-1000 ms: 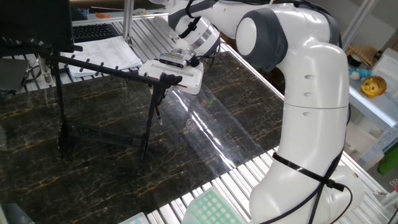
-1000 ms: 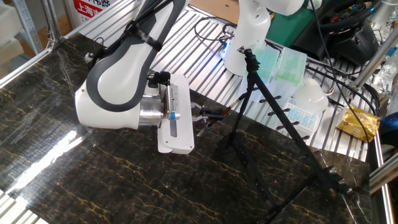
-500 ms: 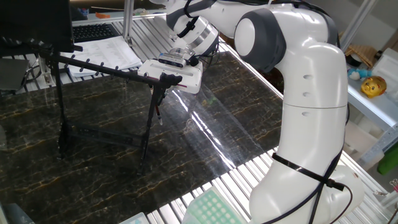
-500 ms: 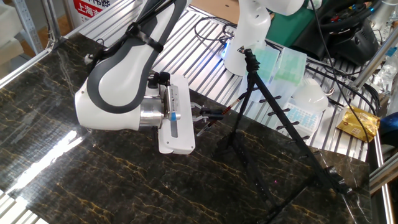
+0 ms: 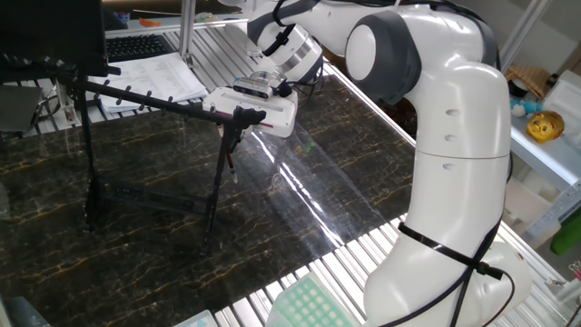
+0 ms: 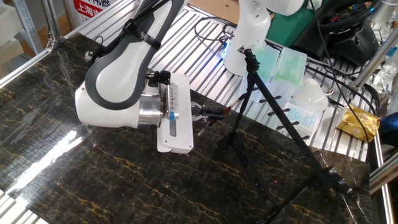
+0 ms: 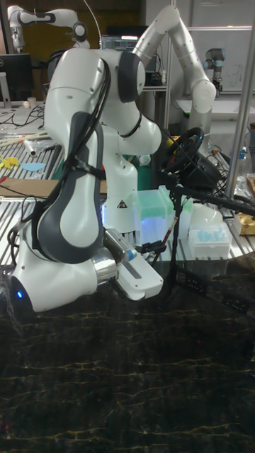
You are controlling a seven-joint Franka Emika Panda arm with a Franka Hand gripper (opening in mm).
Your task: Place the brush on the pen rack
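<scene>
Two fingers point(image 6: 208, 114), pinched shut on the middle of the brush point(image 6: 231, 107), red-orange part jutting past the fingertips toward the pen rack point(image 6: 280, 121). Just beyond the fingertips: the rack's near upright leg and the end of its peg-studded top bar. Brush's handle end close against that leg, contact impossible to settle.

Probably the final approach, so: keep the pinch firm, raise the shaft above the bar before crossing, line up with a gap between two pegs, lower slowly until resting on the rods, and only then let go. Avoid nudging the leg, for fear of sliding so light a frame across the glossy bench point(image 6: 124, 180).

Hard to read:
- Fingertips largely masked by the white housing point(image 5: 259, 107) in one fixed view, with the brush a faint sliver below.
- Pegs too small to count.
- Far end of the top bar merging with a dark screen point(image 5: 54, 32).
- In the tall view, rack rods lost against black cables point(image 7: 195, 159) behind.
</scene>
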